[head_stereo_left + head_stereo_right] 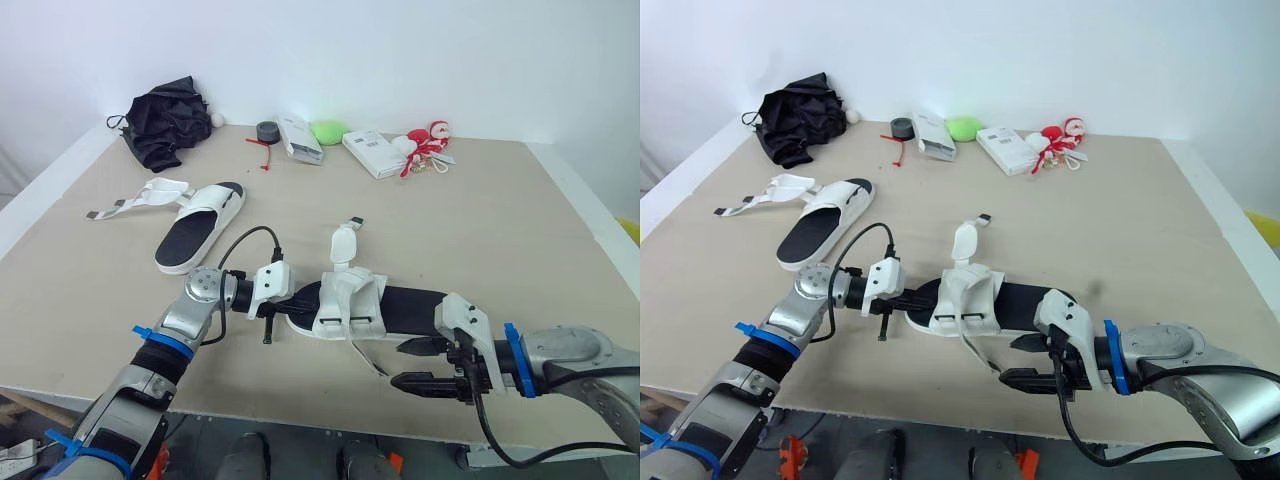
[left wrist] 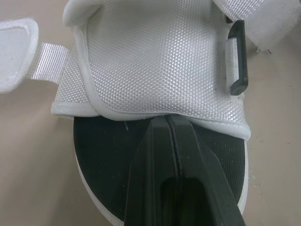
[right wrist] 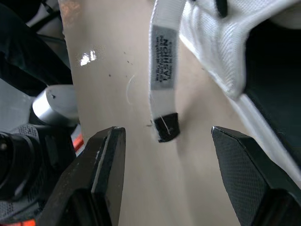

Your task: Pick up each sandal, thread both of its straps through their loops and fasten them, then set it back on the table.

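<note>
**Right fingers line up on the loose strap**

The near sandal [image 1: 350,300] lies by the front edge of the surface [image 1: 500,220], both straps undone. The left gripper [image 1: 285,304] has its fingers [image 2: 169,155] closed together, tips on the black footbed [image 2: 113,141] at the rim of the white upper [image 2: 150,61] — likely pinning the shoe so it cannot slide. The right gripper [image 3: 167,141] spreads its fingers wide either side of the black-tipped strap [image 3: 162,70], not touching it — ready to pinch. The second sandal [image 1: 200,228] lies near the left edge, unfastened

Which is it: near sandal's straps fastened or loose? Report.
Loose. One strap stands up free off the sandal; the other's end lies on the table by the right gripper.
</note>
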